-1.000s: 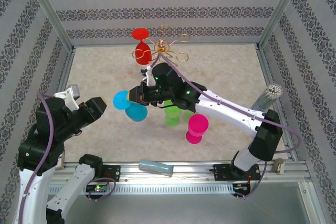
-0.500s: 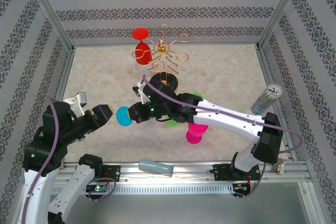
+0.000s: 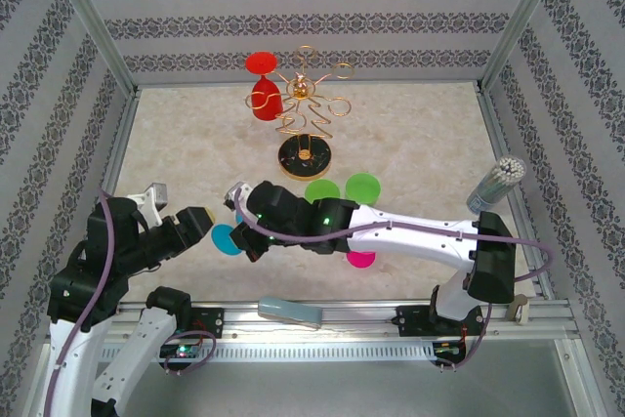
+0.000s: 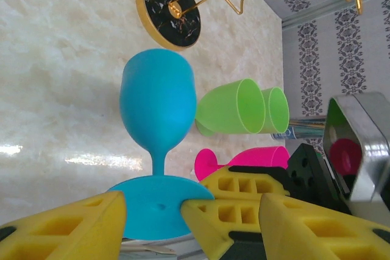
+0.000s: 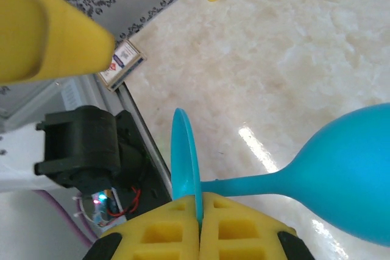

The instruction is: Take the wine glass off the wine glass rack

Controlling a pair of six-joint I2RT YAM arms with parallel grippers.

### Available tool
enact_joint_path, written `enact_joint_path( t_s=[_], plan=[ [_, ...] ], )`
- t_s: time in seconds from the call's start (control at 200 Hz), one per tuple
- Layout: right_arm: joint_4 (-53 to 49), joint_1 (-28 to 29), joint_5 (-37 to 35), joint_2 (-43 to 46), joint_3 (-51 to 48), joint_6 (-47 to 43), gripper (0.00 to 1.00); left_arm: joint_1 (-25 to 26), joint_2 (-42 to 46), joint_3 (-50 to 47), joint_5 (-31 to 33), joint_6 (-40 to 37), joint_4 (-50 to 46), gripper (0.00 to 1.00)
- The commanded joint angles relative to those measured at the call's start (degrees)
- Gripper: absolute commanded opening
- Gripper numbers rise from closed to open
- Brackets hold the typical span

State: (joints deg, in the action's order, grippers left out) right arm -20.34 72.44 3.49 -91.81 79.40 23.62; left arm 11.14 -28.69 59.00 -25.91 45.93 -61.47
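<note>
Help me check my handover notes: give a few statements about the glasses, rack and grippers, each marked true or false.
1. The right gripper is shut on the foot of the blue wine glass. True.
2. The wine glass rack holds no glass. False: the red wine glass hangs on it.
3. The left gripper is open. True.
4. Three cups stand by the rack's base. False: two green cups stand there.
</note>
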Motion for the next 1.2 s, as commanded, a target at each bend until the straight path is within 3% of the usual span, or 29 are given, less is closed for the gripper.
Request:
enact_joint_path(
  t_s=[0.0,0.555,1.194],
  plan=[
    [1.9,2.5,-8.6,-0.1,-1.4,-7.7,0.00,-0.6,1.1,-0.4,-1.6,0.8,-2.7,0.60],
    [14.3,10.9,-29.9,2.4,-9.9,-20.7,0.00,-0.6,3.8,-3.6,-4.8,1.8,-5.9,0.60],
    [30.0,15.6,-42.3,6.3,-19.7,-31.0,0.00,-0.6,4.5,-7.0,-11.0,8.1,2.4,0.60]
  ],
)
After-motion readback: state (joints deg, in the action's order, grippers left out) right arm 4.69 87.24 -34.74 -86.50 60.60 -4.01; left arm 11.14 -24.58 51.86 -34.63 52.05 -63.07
